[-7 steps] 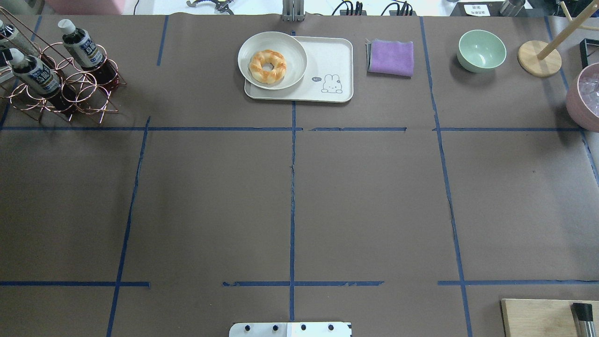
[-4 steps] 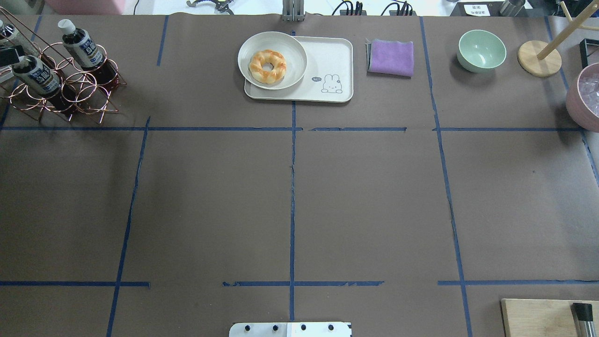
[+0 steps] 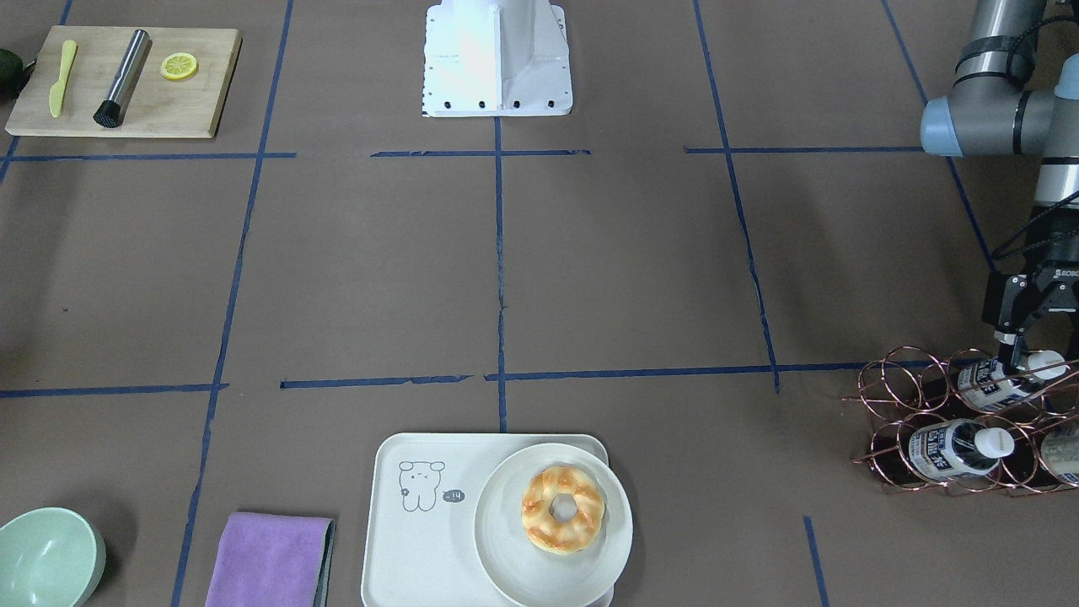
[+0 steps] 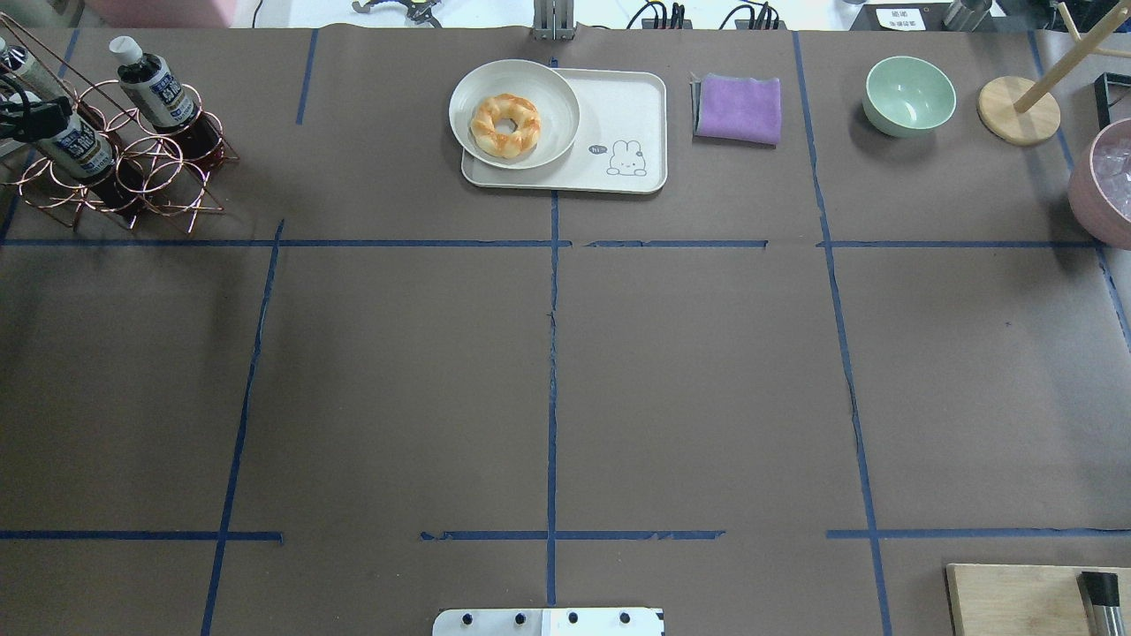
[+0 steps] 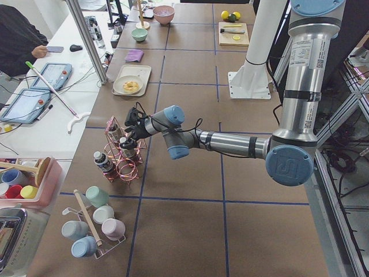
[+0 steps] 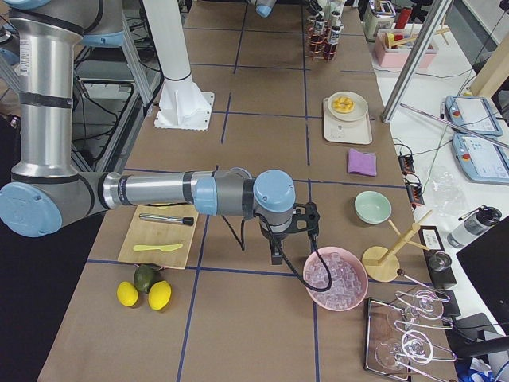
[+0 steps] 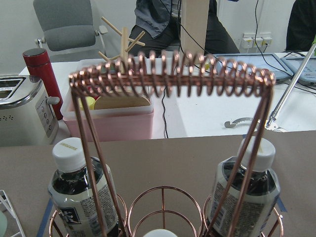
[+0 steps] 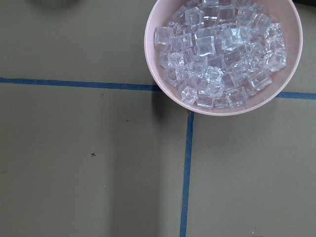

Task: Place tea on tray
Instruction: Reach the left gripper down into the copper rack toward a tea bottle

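Left claw (image 3: 1044, 344) here, hanging over the copper wire rack (image 3: 902, 396) at the far left of the table. It's spread open, not clamped on anything. The white cap of the tea bottle (image 3: 999, 384) sits between my fingers. From the front you only get one finger (image 3: 1009, 339) clearly; the other is cut off by the frame edge.

The tea bottle leans in its ring on the side of the rack nearer my base. Two other bottles (image 3: 952, 447) sit in the rings on the far side. My left wrist cam looks straight through the rack's coiled handle (image 7: 168, 74), with a bottle on each side and a bit of white cap at the bottom edge.

The tray (image 3: 405, 539) is at the far middle of the table, well apart from the rack and to its right. A round plate (image 3: 506, 548) with a doughnut (image 3: 563, 508) covers its left half. The bear drawing shows on the bare right half.

My right claw (image 6: 276, 253) hangs over the table near the right end, just beside a pink bowl (image 8: 163, 79) of ice cubes. That one's spread wide open.
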Robot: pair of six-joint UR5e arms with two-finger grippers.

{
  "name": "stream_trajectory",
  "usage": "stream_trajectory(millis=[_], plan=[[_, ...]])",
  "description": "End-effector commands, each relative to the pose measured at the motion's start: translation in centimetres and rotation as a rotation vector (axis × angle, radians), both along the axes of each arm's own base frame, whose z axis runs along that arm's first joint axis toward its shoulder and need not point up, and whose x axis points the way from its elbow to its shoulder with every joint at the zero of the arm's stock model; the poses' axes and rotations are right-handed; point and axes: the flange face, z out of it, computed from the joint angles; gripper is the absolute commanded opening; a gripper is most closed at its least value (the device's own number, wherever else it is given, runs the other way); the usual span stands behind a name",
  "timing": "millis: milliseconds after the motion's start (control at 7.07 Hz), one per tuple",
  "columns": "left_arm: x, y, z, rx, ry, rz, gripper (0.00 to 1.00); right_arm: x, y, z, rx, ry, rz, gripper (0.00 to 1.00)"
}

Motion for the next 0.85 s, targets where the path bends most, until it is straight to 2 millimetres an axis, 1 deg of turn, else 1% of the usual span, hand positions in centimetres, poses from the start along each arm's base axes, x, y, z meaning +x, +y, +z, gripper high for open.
stream_trajectory(millis=[0, 141, 707], plan=[[0.26, -0.36, 0.28, -0.004, -0.005, 0.001, 0.79, 0.00, 0.00, 0.03, 0.000, 0.000, -0.001, 1.00], [0.47, -0.77, 0.32, -0.004, -0.009, 0.002, 0.77, 0.00, 0.00, -0.05, 0.001, 0.000, 0.000, 1.00], [0.39, -0.73, 0.53, -0.003, -0.013, 0.006, 0.73, 0.00, 0.00, -0.05, 0.001, 0.000, 0.000, 1.00]])
